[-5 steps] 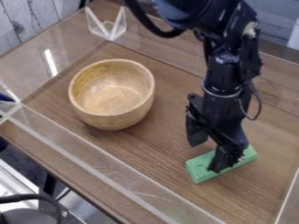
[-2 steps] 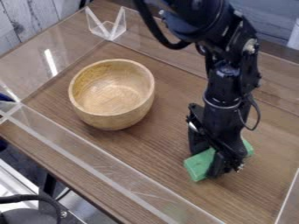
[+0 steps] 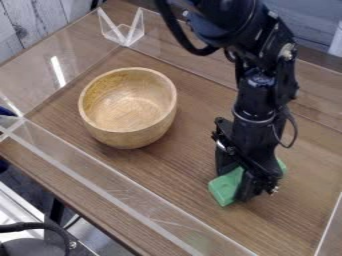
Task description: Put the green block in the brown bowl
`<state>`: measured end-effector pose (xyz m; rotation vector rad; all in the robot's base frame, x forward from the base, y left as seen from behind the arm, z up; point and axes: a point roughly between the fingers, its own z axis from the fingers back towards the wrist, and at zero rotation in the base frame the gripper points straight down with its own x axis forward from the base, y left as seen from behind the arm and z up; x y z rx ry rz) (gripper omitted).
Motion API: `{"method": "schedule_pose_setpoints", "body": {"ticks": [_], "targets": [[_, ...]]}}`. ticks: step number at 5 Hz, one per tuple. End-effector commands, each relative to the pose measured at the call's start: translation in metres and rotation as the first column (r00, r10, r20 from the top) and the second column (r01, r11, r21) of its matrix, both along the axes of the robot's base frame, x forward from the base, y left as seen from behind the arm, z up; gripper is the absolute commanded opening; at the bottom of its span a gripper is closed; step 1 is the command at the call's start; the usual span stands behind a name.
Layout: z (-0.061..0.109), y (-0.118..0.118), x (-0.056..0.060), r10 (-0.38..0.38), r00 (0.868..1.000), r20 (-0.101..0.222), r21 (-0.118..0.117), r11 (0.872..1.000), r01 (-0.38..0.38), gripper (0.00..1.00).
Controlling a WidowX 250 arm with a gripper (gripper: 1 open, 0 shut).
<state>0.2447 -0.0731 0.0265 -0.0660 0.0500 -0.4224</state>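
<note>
The green block [image 3: 227, 187] lies on the wooden table at the lower right, its right part covered by my gripper [image 3: 249, 180]. The gripper points straight down and its black fingers sit low on either side of the block, shut on it. The brown bowl [image 3: 127, 106] stands empty at the left of centre, well apart from the block and the arm. The block still rests on the table surface.
Clear acrylic walls [image 3: 80, 165] fence the table along the front and left edges. A clear plastic stand [image 3: 122, 28] sits at the back left. The black arm [image 3: 254, 60] rises from the gripper toward the top of the view.
The gripper has sunk onto the green block and its fingers have closed around it. The block has shifted slightly. The bowl has not moved.
</note>
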Motion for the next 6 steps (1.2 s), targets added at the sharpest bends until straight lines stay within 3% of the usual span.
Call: {"method": "schedule_pose_setpoints", "body": {"ticks": [1,3,4,6], "targets": [[0.029,0.001,0.017,0.028,0.995,0.099,-0.021,0.999,-0.026,0.00],[0.090,0.009,0.038,0.090,0.970,0.228,-0.017,0.996,-0.088,0.00],[0.117,0.018,0.038,0.111,0.954,0.277,-0.020,0.994,-0.109,0.00],[0.085,0.002,0.008,0.112,0.961,0.253,-0.030,0.994,-0.108,0.00]]}}
